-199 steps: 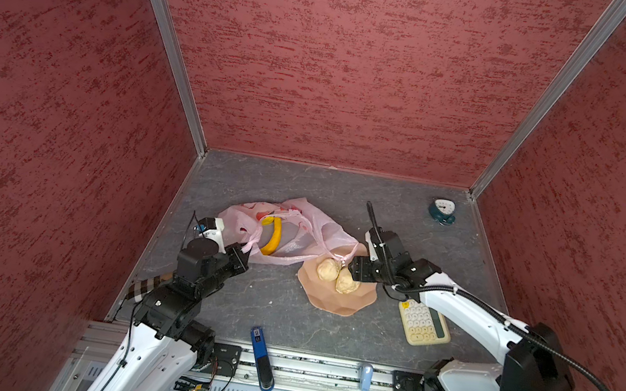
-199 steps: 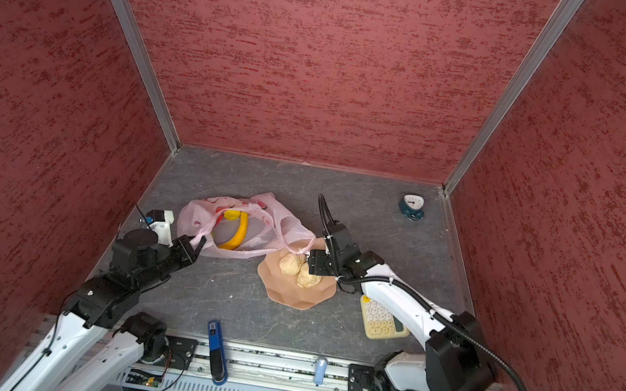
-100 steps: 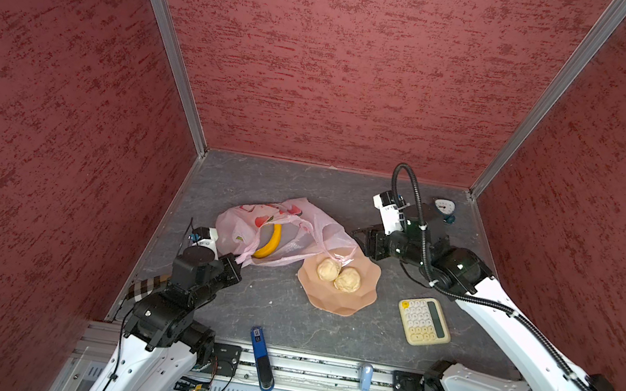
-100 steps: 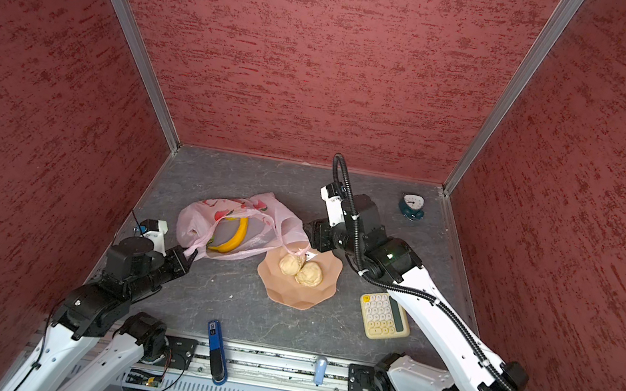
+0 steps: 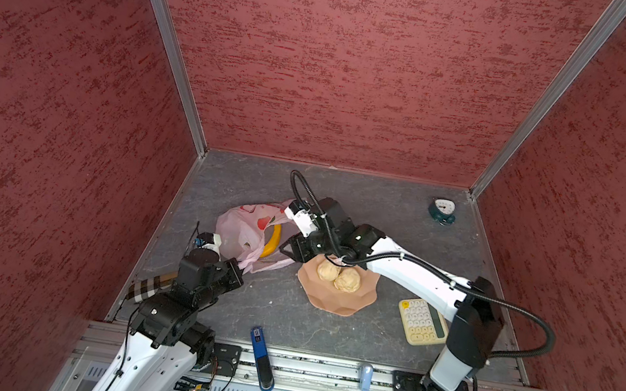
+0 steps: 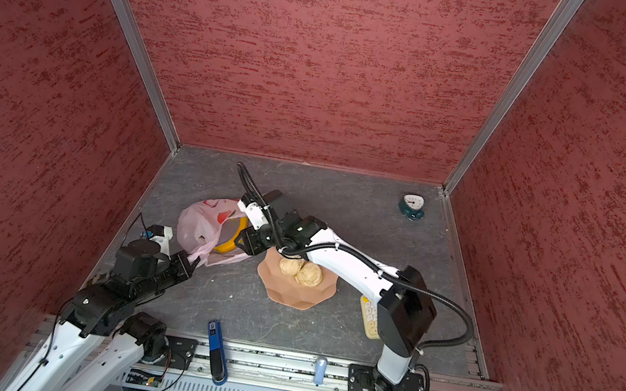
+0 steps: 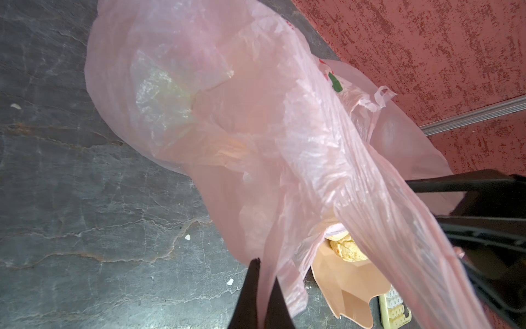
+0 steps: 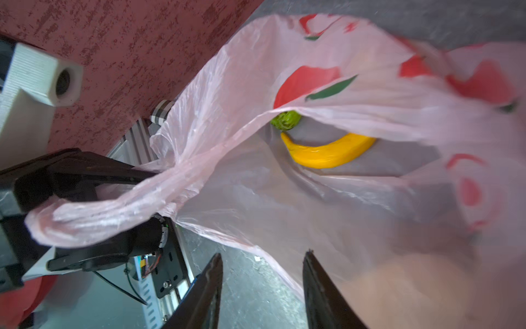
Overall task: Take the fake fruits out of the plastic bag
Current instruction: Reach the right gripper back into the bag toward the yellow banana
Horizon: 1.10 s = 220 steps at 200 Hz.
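Observation:
The pale-pink plastic bag (image 5: 241,228) (image 6: 199,226) lies left of centre on the grey floor, its mouth facing right. My left gripper (image 5: 239,267) (image 7: 266,270) is shut on one of its handles, stretched taut. Inside the mouth show a yellow banana (image 5: 273,239) (image 8: 327,153) and a green fruit (image 8: 286,119). Two beige lumpy balls (image 5: 327,271) (image 5: 348,281) rest in the peach bowl (image 5: 333,302). My right gripper (image 5: 288,248) (image 8: 263,253) hovers open at the bag's mouth, between bag and bowl, holding nothing. The other fruits are hidden.
A cream calculator (image 5: 420,322) lies right of the bowl, a small teal clock (image 5: 442,211) stands at the back right. A blue tool (image 5: 260,354) lies on the front rail, a striped roll (image 5: 148,285) by the left wall. Red walls enclose three sides.
My right gripper left the bowl, swung up and came down left at the bag's mouth, its jaws narrowing. My left gripper pulled the handle toward the front, and the bag bunched up leftward.

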Motion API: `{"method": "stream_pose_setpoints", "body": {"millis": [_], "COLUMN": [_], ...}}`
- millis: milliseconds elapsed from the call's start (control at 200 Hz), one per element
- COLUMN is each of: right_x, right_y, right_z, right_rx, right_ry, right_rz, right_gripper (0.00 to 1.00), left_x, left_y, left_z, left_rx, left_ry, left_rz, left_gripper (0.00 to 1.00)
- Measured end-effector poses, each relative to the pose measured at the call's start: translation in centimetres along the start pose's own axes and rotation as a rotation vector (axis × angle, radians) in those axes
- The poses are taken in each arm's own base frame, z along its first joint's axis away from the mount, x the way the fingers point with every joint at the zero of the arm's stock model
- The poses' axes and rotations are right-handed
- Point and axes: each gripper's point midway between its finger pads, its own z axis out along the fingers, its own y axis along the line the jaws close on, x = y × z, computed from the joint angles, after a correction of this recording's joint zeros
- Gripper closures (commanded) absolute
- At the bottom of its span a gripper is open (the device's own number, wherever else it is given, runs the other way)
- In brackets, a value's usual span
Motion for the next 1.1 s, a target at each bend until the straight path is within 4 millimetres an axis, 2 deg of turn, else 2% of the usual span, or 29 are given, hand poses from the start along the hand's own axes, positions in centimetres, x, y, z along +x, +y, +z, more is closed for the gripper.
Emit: {"method": "stream_pose_setpoints", "body": {"millis": [80,396,541,616,706,882,1102], "right_x": [0.9,4.2,5.9,6.2,5.7,3.4,-1.2], "right_y": [-0.2,-3.1,-4.3,-4.5,-4.6,-4.1,-2.7], "right_z": [1.7,6.7,8.1,8.6,8.9,8.6,8.4], "right_rx": [-0.009,0.021,0.039,0.046,0.051,0.05,0.02], "right_ry": [0.032,0.128,0.178,0.194,0.194,0.141,0.022], "right_rz": [0.026,0.116,0.134,0.133,0.119,0.081,0.031], "right_gripper": [0.56,0.57,0.57,0.56,0.56,0.51,0.47], "left_x": [0.2,0.8,0.8,0.6,0.2,-0.8,-1.9], "left_y": [0.2,1.7,2.4,2.7,2.9,3.1,3.1], "left_z": [0.2,0.1,0.1,0.1,0.2,-0.4,-2.0], "left_rx": [-0.007,-0.068,-0.115,-0.148,-0.185,-0.244,-0.269], "left_ry": [0.007,0.017,0.013,0.014,0.012,-0.011,-0.061], "left_rz": [-0.013,-0.078,-0.115,-0.134,-0.154,-0.174,-0.186], "left_gripper": [0.95,0.95,0.95,0.95,0.95,0.95,0.95]}}
